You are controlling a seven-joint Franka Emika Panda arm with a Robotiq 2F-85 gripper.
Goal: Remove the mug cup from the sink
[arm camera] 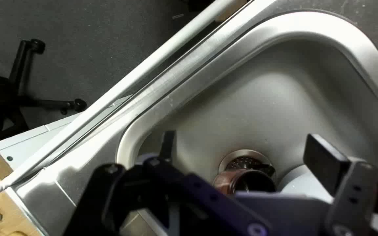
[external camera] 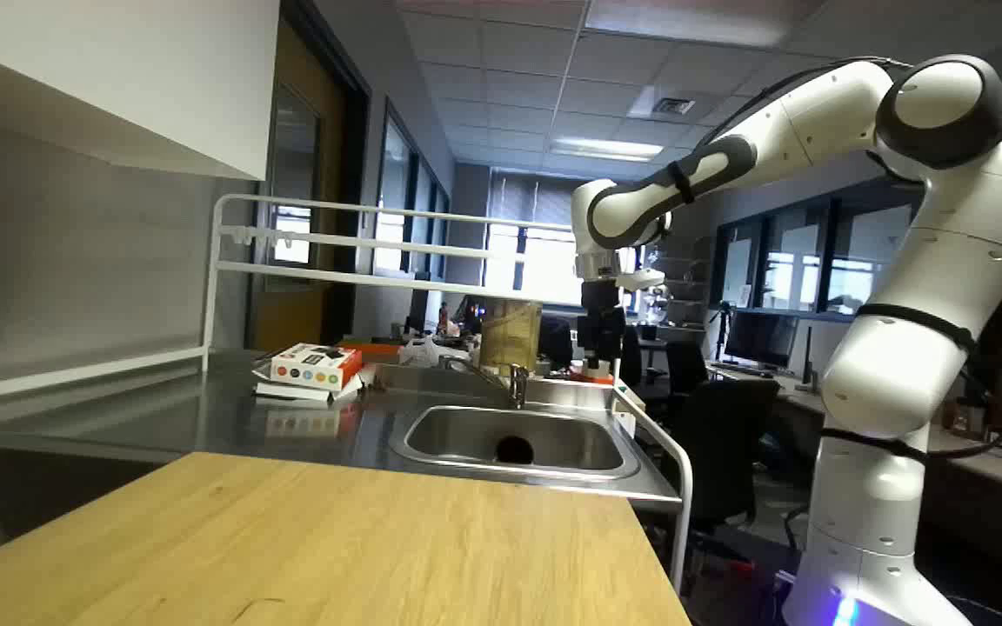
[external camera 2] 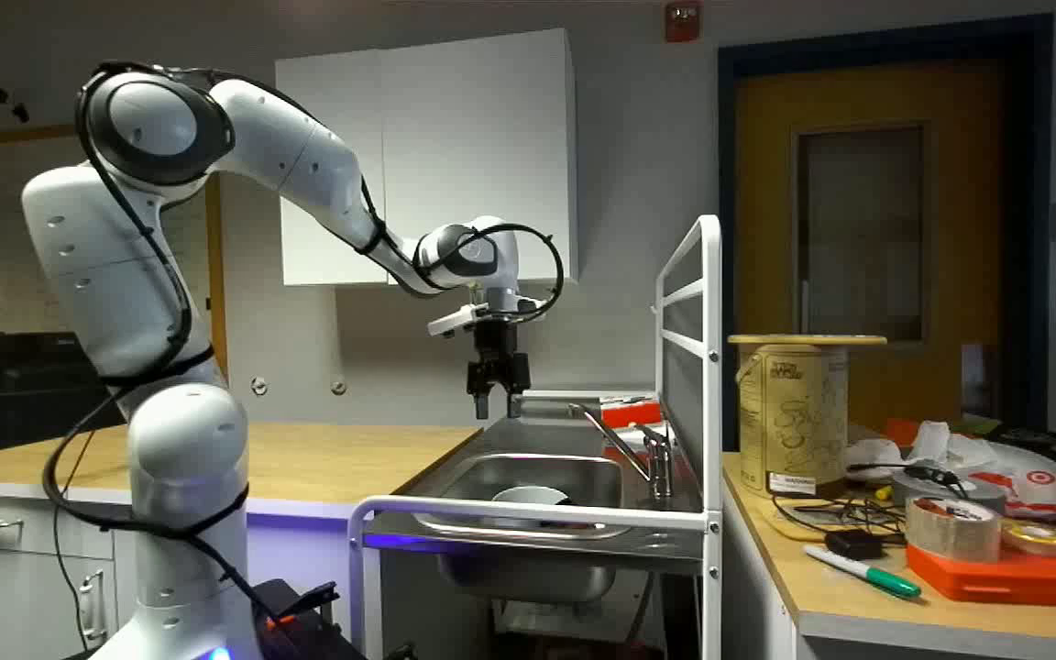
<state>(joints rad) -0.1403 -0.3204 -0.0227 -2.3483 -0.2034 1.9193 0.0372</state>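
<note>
The brown-reddish mug cup (arm camera: 223, 182) is in the sink (arm camera: 307, 23) beside the drain in the wrist view. Its dark open mouth shows, and its lower part is hidden by my gripper. I cannot tell whether it stands or lies tilted. In an exterior view a dark round shape in the steel sink (external camera: 518, 470) may be the mug or the drain. My gripper (arm camera: 246, 152) is open and empty, with its fingers wide apart. It points down, well above the sink, in both exterior views (external camera: 603, 358) (external camera 2: 498, 406), and touches nothing.
A white bowl (arm camera: 302, 182) lies in the sink next to the mug. A faucet (external camera 2: 661, 467) stands at the sink's edge. A white rail (external camera 2: 537, 506) runs round the counter. A box (external camera: 314, 367) lies on the counter, and a wooden table top (external camera: 362, 539) adjoins it.
</note>
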